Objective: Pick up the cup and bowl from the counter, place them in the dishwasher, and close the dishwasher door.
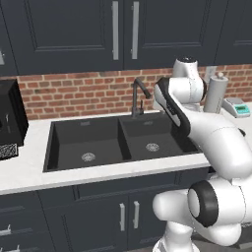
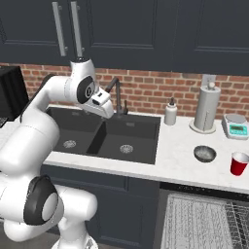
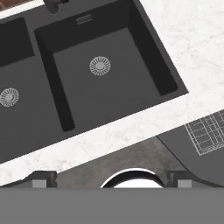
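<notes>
While the arm hangs folded over the double sink (image 2: 109,133), the gripper (image 2: 106,111) sits by the front edge of the right black basin, nothing in it. Fingertips (image 3: 43,179) show only as two dark stubs low in the hand view, set wide apart, so the fingers look spread with bare floor between them.

Cup (image 2: 239,163): red, upright, white inside, on the counter (image 2: 180,155) well off to the hand's right, close to the front edge. Bowl (image 2: 205,154): grey metal, right way up, just beside the cup on the side nearer the hand, not touching it. Both are well apart from the gripper, past the sink's right rim.

Dishwasher (image 2: 204,223): below the counter, under the cup and bowl, lower than the hand and to its right. Silver wire rack (image 2: 194,221) is pulled out and visible. Dishwasher door (image 3: 192,151) shows in the hand view as a flat dark panel dropped open, with a corner of the rack grid over it.

Other stuff behind the bowl, along the brick wall: soap dispenser (image 2: 170,113) nearest the sink, paper towel roll (image 2: 206,108) on its stand, then a small scale (image 2: 236,126) further right. Black faucet (image 2: 116,97) stands behind the gripper. Toaster-like black box (image 1: 10,120) sits on the counter far to the hand's left.
</notes>
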Motion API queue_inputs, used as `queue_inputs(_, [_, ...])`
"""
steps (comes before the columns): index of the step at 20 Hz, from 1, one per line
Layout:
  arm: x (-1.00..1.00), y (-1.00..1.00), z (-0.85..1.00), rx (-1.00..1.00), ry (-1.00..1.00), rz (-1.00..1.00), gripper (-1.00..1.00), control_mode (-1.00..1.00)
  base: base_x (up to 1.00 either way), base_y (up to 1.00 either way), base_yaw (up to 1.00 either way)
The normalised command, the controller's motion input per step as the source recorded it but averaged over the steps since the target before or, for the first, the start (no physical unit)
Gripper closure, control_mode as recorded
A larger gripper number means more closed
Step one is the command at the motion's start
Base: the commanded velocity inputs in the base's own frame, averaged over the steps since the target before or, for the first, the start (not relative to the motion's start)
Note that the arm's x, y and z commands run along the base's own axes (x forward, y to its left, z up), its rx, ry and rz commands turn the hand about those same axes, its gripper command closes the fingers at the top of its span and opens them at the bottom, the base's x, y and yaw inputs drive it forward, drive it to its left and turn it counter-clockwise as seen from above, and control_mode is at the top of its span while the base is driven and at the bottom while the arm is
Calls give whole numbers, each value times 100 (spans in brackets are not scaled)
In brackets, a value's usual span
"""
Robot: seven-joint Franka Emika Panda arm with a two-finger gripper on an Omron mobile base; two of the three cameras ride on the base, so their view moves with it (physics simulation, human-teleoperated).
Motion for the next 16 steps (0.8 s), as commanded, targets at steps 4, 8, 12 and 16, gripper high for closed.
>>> queue_inputs(4, [0,0,0,0,0,0,-100,100,1,11,-24])
queue_inputs(8, [0,0,0,0,0,0,-100,100,0,11,-45])
queue_inputs(12, [0,0,0,0,0,0,-100,100,1,8,-54])
queue_inputs(16, [0,0,0,0,0,0,-100,100,3,13,-53])
